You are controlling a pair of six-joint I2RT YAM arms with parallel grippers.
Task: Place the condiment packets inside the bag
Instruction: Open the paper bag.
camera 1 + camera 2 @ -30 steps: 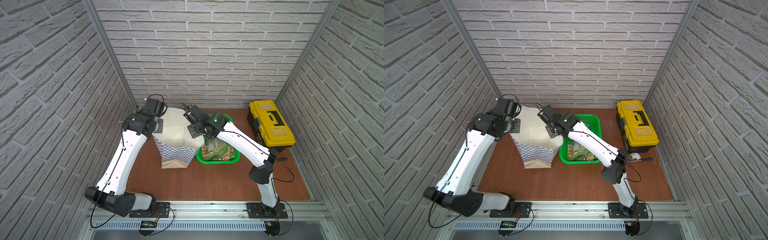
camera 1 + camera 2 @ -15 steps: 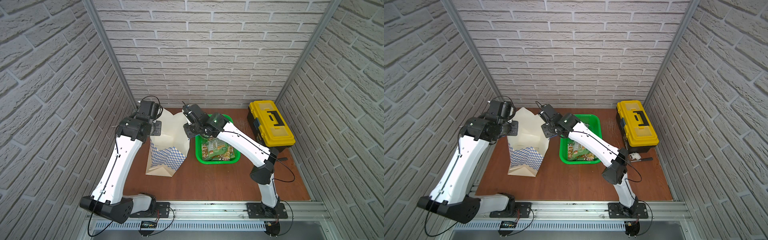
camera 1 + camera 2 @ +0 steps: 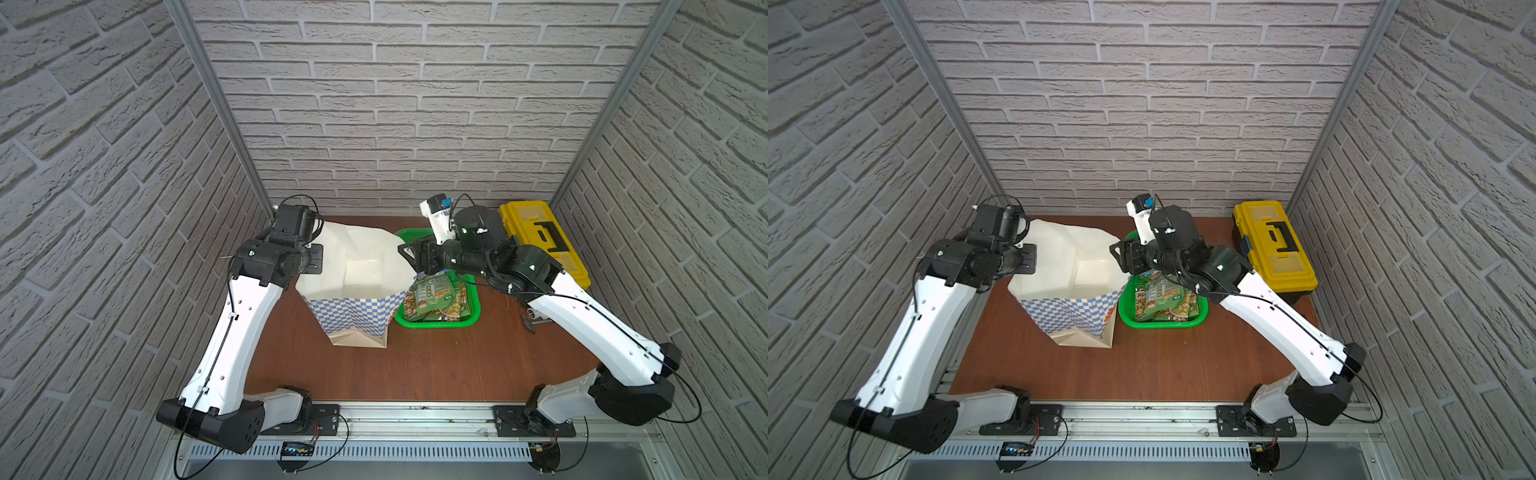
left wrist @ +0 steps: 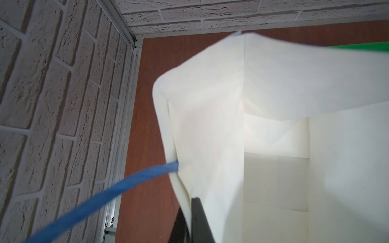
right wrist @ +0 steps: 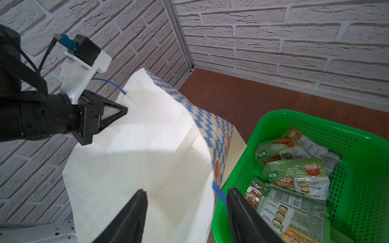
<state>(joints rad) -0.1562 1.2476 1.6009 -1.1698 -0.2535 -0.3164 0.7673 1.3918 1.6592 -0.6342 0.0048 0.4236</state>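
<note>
On the counter (image 3: 415,365), at 3 o'clock of the bag (image 3: 353,307), the condiment packets (image 3: 432,293) lie in a green basket (image 3: 436,324), light slick foil, prob. best pinched at a crimped edge; left hand (image 5: 123,110) pinches bag's rim, right hand (image 5: 186,192) is spread w/ nothing held.

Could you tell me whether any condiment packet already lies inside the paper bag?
No, the paper bag shows a bare white inside in the right wrist view, with the condiment packets in the green basket.
</note>
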